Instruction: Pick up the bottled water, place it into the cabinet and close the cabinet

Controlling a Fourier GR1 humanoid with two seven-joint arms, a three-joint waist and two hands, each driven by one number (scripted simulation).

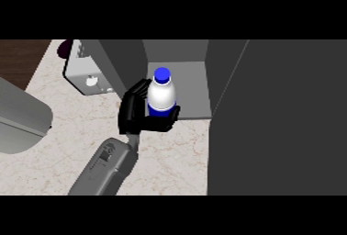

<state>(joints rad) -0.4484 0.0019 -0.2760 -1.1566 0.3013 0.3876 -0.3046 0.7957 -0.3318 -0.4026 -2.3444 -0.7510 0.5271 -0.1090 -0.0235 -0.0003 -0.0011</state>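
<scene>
The bottled water (162, 94) has a white body, a blue cap and a blue band low down. It stands upright at the front of the cabinet's open compartment (192, 87). My left hand (133, 114) is shut on it from its left: fingers rise along its left side and the thumb curls under its lower right. The grey forearm comes in from the lower left. The cabinet door (278, 124) is swung open and fills the right side of the view. My right hand does not show.
A white appliance (86, 75) stands on the marble counter (75, 133) left of the cabinet's side wall (125, 59). A dark purple thing (64, 48) sits behind it. A large grey rounded object (20, 119) fills the left edge.
</scene>
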